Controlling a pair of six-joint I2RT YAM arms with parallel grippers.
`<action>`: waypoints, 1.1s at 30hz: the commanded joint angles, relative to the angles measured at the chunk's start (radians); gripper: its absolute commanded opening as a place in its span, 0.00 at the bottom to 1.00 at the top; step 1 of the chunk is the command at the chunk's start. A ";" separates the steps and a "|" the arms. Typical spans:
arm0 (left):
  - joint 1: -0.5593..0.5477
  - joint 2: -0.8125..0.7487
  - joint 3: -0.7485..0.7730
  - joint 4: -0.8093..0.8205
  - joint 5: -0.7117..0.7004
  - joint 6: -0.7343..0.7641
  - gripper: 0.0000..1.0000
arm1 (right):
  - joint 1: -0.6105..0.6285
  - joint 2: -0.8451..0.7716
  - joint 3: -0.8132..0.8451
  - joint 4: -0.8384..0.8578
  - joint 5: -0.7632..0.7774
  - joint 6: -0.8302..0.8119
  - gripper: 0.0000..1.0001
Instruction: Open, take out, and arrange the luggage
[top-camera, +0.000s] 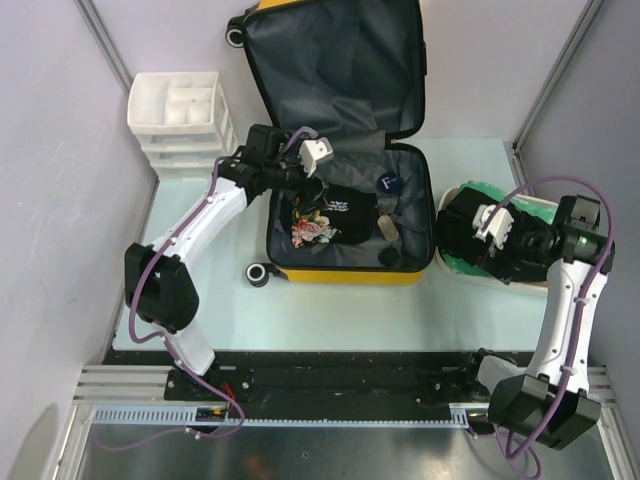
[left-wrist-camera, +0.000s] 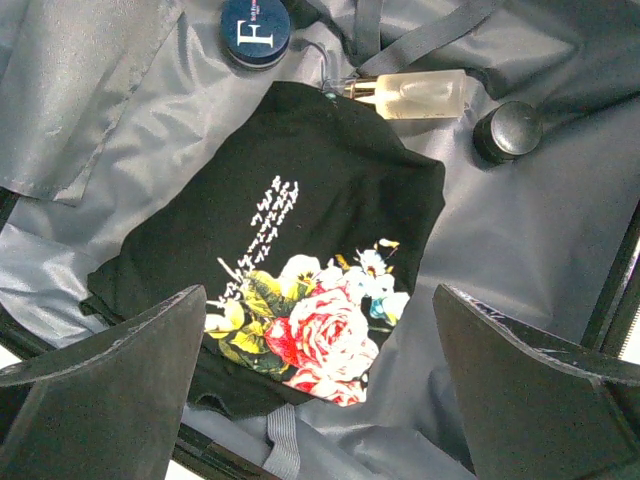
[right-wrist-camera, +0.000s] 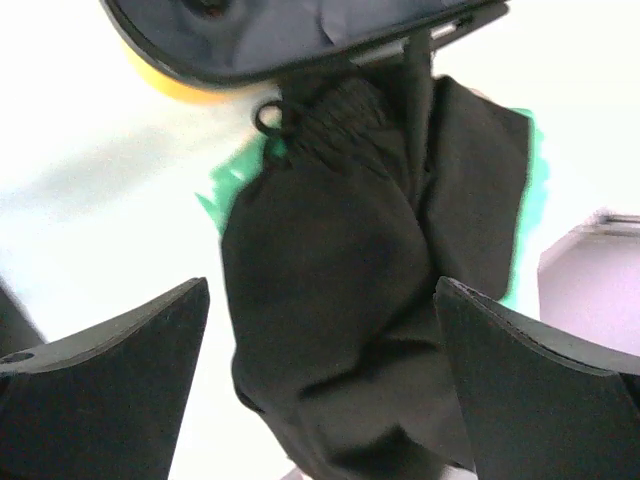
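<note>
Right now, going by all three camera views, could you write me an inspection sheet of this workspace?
Surface: pale table, no spills seen.
Job's things: yellow suitcase lies open, lid folded back; inside are a black floral T-shirt, a round tin marked F, a clear bottle and a black round cap.
Clutter: white drawer unit far left; white tub at right, with black cloth over something green.
Grippers: left gripper open above the T-shirt; right gripper open above the black cloth.
Cables: purple cables along both arms.
Surroundings: plain walls, metal posts.
</note>
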 joint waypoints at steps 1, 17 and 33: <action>-0.005 -0.008 0.009 0.013 0.030 -0.036 1.00 | 0.050 0.058 0.061 -0.122 -0.136 0.353 1.00; -0.005 0.017 0.017 0.013 -0.010 -0.070 1.00 | 0.054 0.272 -0.092 0.857 0.424 0.736 0.19; -0.048 0.161 0.007 0.013 -0.237 0.056 0.99 | 0.113 0.275 -0.181 0.568 0.243 0.687 0.55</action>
